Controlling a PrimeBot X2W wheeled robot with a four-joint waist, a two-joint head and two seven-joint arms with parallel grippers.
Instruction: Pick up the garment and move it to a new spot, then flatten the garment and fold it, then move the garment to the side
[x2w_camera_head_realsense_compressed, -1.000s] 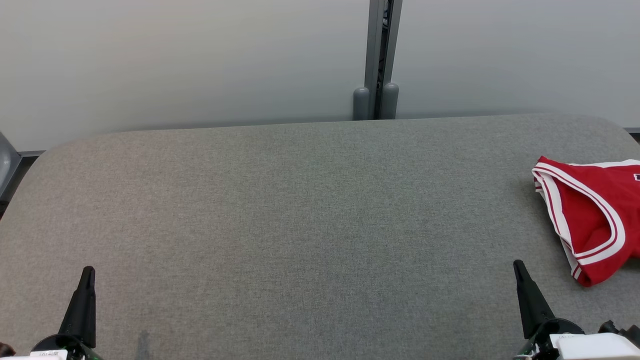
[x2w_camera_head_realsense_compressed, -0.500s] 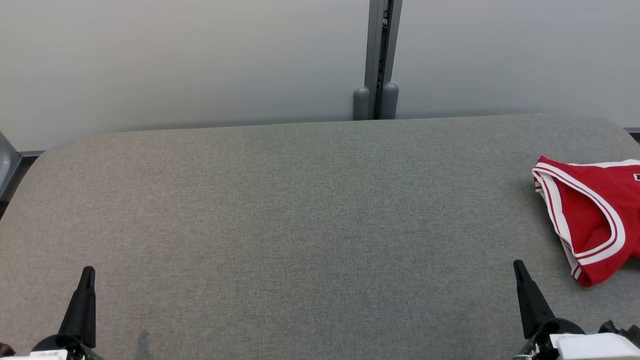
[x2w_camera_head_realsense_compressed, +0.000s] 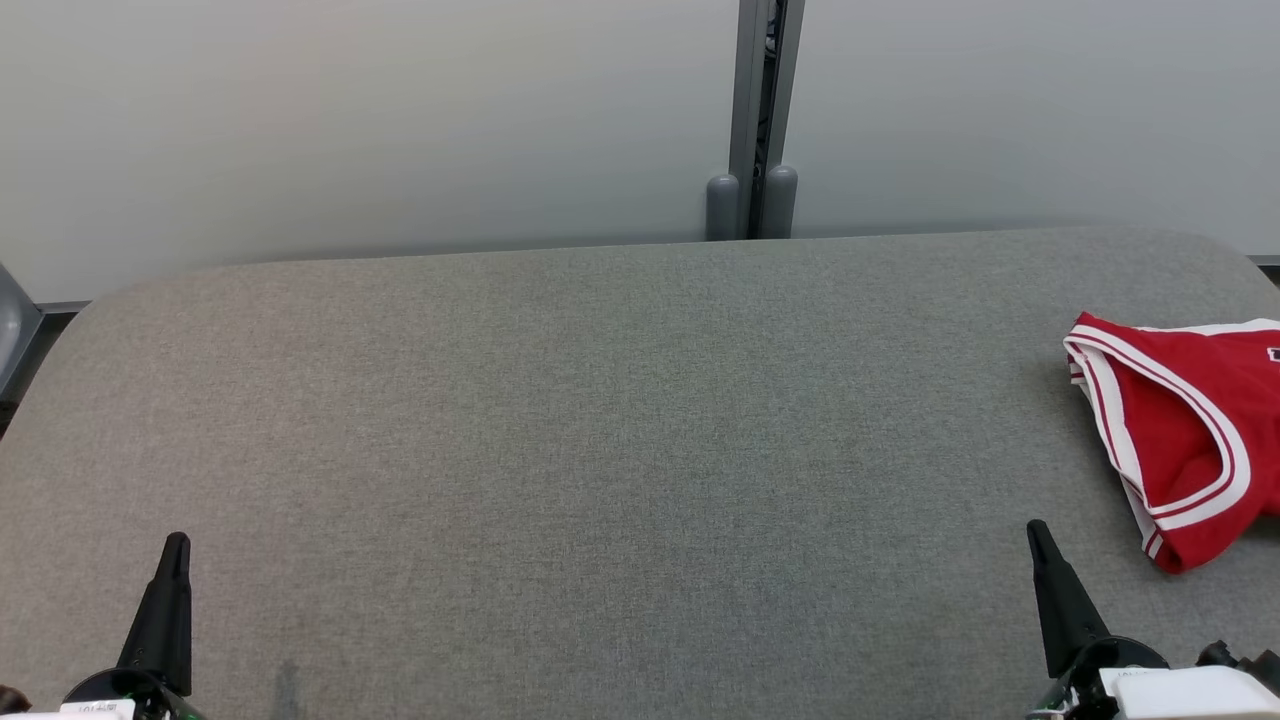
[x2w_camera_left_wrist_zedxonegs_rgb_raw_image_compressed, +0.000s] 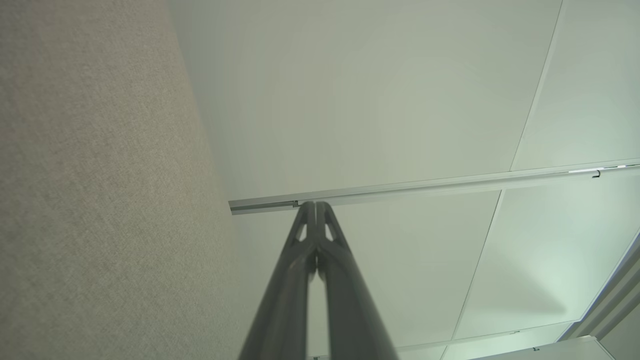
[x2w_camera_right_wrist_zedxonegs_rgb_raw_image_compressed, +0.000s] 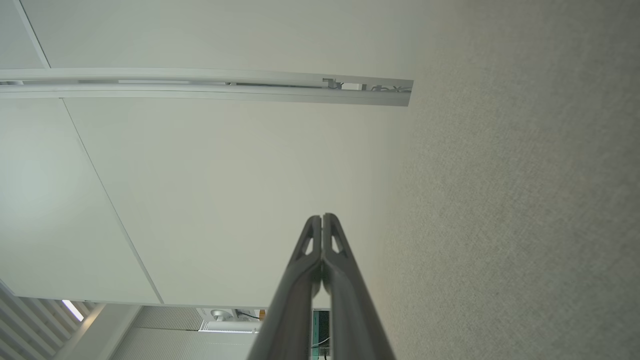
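A red garment (x2w_camera_head_realsense_compressed: 1190, 440) with white and dark red trim lies bunched at the right edge of the grey fabric table (x2w_camera_head_realsense_compressed: 600, 420), partly cut off by the head view's border. My left gripper (x2w_camera_head_realsense_compressed: 176, 545) rests at the lower left, far from the garment. My right gripper (x2w_camera_head_realsense_compressed: 1036, 533) sits at the lower right, a short way to the left of and nearer than the garment. In the left wrist view my left gripper (x2w_camera_left_wrist_zedxonegs_rgb_raw_image_compressed: 316, 205) is shut on nothing, and in the right wrist view my right gripper (x2w_camera_right_wrist_zedxonegs_rgb_raw_image_compressed: 322, 218) is shut the same way.
Pale wall panels stand behind the table, with a grey vertical post (x2w_camera_head_realsense_compressed: 755, 120) at the back centre. The table's far edge (x2w_camera_head_realsense_compressed: 500, 250) curves down at both corners. A grey object (x2w_camera_head_realsense_compressed: 10, 330) pokes in at the left edge.
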